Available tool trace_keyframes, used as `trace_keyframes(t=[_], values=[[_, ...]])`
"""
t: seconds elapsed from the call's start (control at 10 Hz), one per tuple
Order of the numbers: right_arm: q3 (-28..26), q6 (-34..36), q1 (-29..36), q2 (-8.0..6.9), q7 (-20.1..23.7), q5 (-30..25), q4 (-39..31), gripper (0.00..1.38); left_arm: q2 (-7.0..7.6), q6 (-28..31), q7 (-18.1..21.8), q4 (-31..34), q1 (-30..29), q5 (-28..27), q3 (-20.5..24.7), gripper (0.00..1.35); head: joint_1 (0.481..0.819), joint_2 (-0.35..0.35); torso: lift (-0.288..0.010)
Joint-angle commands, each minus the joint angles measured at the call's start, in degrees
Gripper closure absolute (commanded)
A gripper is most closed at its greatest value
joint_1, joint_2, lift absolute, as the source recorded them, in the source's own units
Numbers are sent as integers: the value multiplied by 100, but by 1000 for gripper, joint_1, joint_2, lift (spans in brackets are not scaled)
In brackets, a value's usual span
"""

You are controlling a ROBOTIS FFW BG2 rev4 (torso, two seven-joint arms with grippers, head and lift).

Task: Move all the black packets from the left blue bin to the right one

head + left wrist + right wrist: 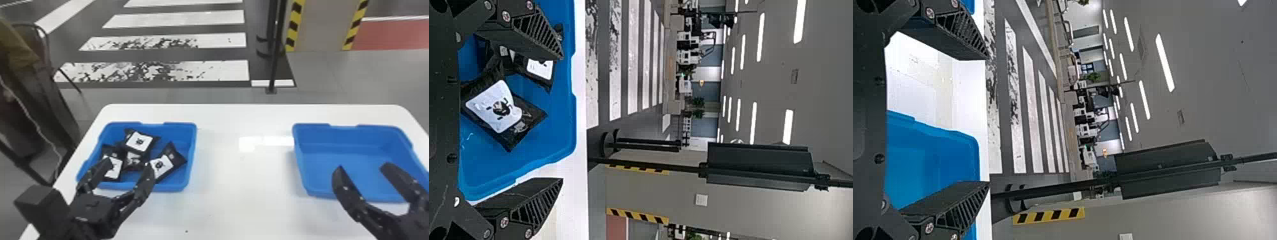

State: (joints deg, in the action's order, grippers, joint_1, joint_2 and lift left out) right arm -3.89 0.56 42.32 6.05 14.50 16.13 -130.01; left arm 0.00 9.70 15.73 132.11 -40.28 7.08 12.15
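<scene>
My head camera looks forward and down over the white surface [236, 207], farthest back of the 3. My 2 wrist cameras, turned sideways, face forward from close behind my left gripper [129, 163] and right gripper [362, 166]. The head and left wrist views share the left blue bin [172, 187]; head and right wrist share the right blue bin [344, 135]. All 3 catch the striped floor [223, 70]; both wrists catch the ceiling [824, 60].

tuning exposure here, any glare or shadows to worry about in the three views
Head view: glare patch on the white table, between left bin and right bin, nearer the latter; faint shadows beside both. Left wrist view: bright strips of ceiling lights. Right wrist view: more ceiling lights.
</scene>
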Motion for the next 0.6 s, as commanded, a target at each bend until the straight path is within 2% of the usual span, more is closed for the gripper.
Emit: trace_keyframes(t=[0.0, 0.5], values=[[0, 0, 0, 1, 0, 10, 0, 134, 0, 0, 0, 0, 7, 0, 8, 176, 695, 99, -140], [0, 0, 0, 1, 0, 21, 0, 134, -9, -14, 0, -14, 21, 11, 19, 176, 695, 101, -140]])
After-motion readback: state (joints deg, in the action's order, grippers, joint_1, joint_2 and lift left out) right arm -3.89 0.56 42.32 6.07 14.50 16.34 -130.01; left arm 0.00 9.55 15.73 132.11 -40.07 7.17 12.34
